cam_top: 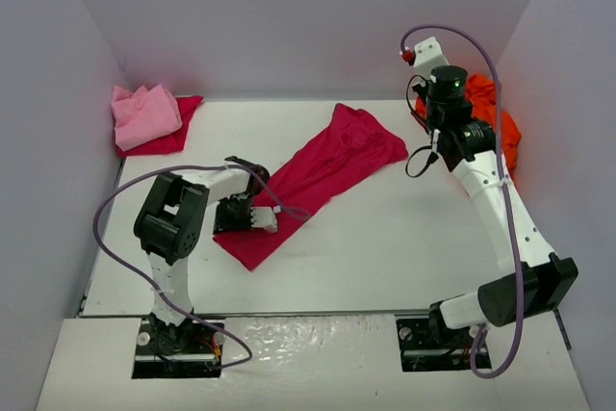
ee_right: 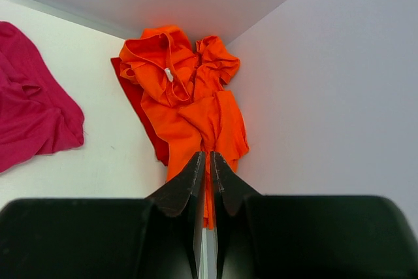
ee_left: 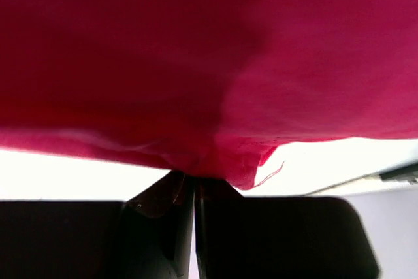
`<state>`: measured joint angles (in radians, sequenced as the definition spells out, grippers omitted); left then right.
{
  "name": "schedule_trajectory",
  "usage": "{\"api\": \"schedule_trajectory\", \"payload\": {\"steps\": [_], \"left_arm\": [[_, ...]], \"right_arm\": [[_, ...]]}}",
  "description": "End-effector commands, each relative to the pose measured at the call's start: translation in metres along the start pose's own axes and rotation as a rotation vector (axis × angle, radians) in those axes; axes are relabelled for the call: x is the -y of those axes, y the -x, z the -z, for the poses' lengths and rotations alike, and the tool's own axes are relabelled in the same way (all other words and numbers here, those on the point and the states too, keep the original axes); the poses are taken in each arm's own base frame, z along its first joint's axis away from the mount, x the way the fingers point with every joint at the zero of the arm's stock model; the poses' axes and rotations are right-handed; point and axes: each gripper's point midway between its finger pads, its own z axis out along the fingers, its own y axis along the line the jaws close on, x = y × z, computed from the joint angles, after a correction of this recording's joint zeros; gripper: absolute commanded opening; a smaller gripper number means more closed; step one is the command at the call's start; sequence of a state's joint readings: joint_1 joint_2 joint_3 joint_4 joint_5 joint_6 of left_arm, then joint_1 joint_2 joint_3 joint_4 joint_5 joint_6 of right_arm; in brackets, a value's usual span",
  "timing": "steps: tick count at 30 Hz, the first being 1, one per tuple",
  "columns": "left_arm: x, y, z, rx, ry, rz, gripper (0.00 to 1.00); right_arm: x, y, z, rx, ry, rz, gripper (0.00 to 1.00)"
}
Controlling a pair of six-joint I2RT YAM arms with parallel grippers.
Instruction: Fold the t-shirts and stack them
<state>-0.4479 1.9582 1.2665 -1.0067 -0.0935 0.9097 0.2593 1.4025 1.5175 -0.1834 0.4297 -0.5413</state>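
Mid-fold state. The left gripper (ee_left: 194, 181) is closed on the near hem of the crimson t-shirt (cam_top: 332, 166), which lies spread diagonally across the middle of the desk (cam_top: 385, 247); a hem grip probably lets the cloth be drawn over itself. The right gripper (ee_right: 208, 156), all but closed and apparently empty, hangs over the crumpled orange t-shirt (ee_right: 189, 102) in the far right corner. The light pink t-shirt (cam_top: 144, 113) sits in the far left corner, likely the stacking site.
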Motion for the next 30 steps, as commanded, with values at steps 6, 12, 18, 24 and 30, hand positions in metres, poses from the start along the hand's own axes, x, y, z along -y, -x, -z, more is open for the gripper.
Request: {"api": "schedule_trajectory", "payload": {"steps": [6, 12, 18, 24, 30], "left_arm": [[0.105, 0.088, 0.04, 0.071, -0.099, -0.295, 0.0], [0.157, 0.163, 0.083, 0.188, -0.066, -0.488, 0.0], [0.173, 0.214, 0.144, 0.382, -0.018, -0.54, 0.0], [0.067, 0.205, 0.241, 0.63, 0.285, -0.334, 0.0], [-0.047, 0.196, 0.25, 0.612, 0.445, -0.209, 0.0]], "right_arm": [[0.008, 0.013, 0.015, 0.057, -0.029, -0.04, 0.06], [0.01, 0.007, 0.02, 0.051, -0.035, -0.024, 0.06], [-0.003, -0.008, 0.013, 0.017, -0.012, 0.004, 0.06], [-0.001, -0.012, 0.01, 0.006, -0.032, 0.001, 0.0], [0.027, 0.009, 0.029, 0.097, -0.071, -0.088, 0.0]]}}
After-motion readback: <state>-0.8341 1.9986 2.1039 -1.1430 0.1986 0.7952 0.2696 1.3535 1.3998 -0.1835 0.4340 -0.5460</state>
